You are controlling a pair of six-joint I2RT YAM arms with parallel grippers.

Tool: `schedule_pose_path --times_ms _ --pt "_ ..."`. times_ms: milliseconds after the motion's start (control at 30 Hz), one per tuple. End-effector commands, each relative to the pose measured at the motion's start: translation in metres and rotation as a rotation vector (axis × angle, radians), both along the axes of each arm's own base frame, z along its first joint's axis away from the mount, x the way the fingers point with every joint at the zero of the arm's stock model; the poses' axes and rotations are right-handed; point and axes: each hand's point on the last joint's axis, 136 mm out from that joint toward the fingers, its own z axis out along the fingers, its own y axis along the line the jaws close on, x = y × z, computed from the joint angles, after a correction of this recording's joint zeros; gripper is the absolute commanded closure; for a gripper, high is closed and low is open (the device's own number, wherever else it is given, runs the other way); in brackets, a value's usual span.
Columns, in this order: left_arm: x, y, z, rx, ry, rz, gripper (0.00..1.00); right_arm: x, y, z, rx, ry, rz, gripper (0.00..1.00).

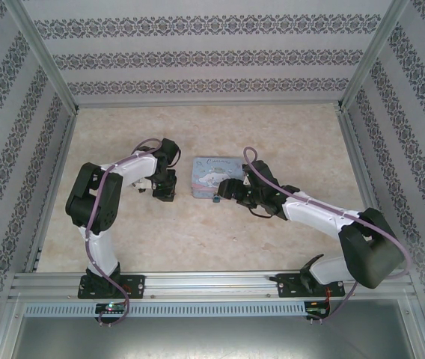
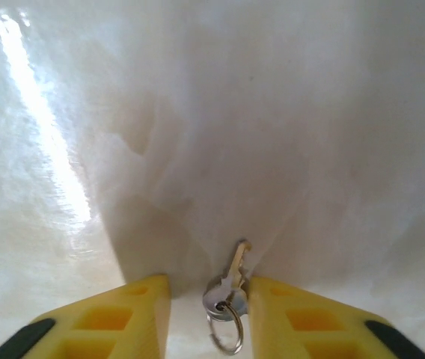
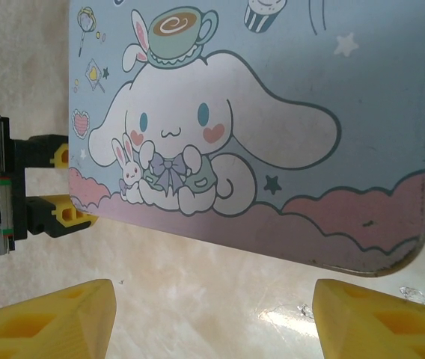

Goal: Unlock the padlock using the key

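While the small silver key lies on the pale marbled table between your left claw's part-closed, unclamped fingers — shaft pointing away, ring nearest — the right claw gapes empty by the light-blue cartoon tin, near its tiny bluish padlock.

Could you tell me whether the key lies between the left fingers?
Yes, the key lies right between the two yellow fingers.

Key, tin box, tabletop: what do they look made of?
Key: bright silvery metal, glinting, on a thin wire ring.
Tin box: likely printed sheet metal, smooth satin lid, small marks near the edge.
Tabletop: pale marbled, glossy, strong glare streak; stone or laminate, can't tell.
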Motion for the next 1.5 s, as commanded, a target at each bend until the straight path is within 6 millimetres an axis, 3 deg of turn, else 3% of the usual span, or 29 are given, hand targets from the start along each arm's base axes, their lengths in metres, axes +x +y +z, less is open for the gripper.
schedule_pose_path --times_ms 0,333,700,867,1067,1233,1467 --pt "0.007 -0.001 -0.016 0.016 -0.014 -0.023 0.71 0.002 -0.005 0.009 -0.009 -0.025 -0.011 0.29" --pt "0.015 0.001 -0.012 0.019 -0.058 -0.105 1.0 0.012 0.0 0.04 -0.027 -0.123 0.047 0.29" --pt "0.038 0.007 0.029 0.079 -0.24 -0.296 1.0 0.023 0.002 0.062 0.01 -0.159 0.037 0.28" --pt "0.055 0.006 0.041 0.086 -0.319 -0.35 1.0 0.025 0.002 0.062 0.02 -0.149 0.028 0.28" --pt "0.08 -0.008 0.046 0.037 -0.301 -0.382 0.73 0.027 -0.002 0.057 0.023 -0.134 0.011 0.28" --pt "0.087 -0.025 0.032 -0.047 -0.251 -0.322 0.68 0.027 -0.004 0.049 0.022 -0.117 0.0 0.28" --pt "0.084 -0.027 0.028 -0.044 -0.2 -0.269 0.67 0.027 -0.007 0.043 0.024 -0.103 -0.009 0.28"
